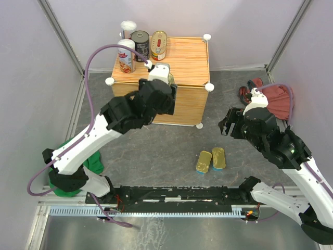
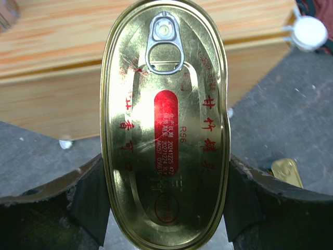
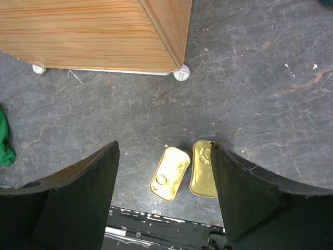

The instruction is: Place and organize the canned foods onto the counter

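The counter is a light-wood box at the back. Two tall red-white cans with white lids, a dark round tin and an oval gold tin stand along its far left side. My left gripper hovers at the middle of the counter's front edge, shut on a second oval gold-red tin, which fills the left wrist view. Two rectangular gold tins lie side by side on the grey table. My right gripper hangs open above them with nothing between its fingers.
A red cloth lies at the right behind the right arm. A green cloth sits under the left arm. White ball knobs mark the counter's corners. Grey walls close in both sides.
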You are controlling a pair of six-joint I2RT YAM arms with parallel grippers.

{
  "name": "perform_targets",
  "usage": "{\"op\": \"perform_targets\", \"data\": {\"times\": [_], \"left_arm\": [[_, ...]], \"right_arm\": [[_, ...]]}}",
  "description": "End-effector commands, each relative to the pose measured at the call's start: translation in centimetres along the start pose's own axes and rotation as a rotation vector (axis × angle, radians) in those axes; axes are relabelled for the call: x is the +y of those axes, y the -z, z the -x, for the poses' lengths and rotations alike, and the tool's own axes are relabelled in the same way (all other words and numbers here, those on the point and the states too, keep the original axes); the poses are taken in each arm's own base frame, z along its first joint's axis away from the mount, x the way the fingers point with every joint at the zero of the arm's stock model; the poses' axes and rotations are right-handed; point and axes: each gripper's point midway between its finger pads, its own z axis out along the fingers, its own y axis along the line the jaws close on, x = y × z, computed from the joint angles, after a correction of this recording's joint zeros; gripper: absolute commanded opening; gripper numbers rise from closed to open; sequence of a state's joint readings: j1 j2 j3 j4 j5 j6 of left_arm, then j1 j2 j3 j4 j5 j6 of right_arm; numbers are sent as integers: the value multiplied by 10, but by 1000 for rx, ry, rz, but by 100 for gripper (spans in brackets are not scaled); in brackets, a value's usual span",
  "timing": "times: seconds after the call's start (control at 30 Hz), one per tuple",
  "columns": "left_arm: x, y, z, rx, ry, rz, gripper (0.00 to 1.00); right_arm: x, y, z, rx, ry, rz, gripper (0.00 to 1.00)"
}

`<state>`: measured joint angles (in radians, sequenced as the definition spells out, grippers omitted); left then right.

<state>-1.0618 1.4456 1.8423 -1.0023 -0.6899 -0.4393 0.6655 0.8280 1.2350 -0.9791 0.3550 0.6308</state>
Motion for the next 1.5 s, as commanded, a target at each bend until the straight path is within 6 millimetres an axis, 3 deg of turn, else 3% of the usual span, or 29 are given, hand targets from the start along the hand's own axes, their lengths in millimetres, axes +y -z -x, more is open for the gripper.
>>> {"op": "perform_targets", "data": {"times": [0.0, 0.33, 0.63, 0.9, 1.47], "left_arm": [[22, -4, 39, -36, -4, 14, 3], [47, -52, 59, 36, -12, 73, 3], [66, -79, 71, 40, 19, 118, 3], [79, -90, 77, 39, 19, 124, 3], [82, -113, 72, 78, -12, 113, 5]], "right_arm": [[13, 11, 25, -74, -27, 58, 79], [20, 15, 33, -87, -29, 89, 79], [22, 15, 32, -84, -28, 102, 79], [24, 12, 30, -74, -26, 108, 79], [25, 6, 27, -68, -32, 103, 79]]}}
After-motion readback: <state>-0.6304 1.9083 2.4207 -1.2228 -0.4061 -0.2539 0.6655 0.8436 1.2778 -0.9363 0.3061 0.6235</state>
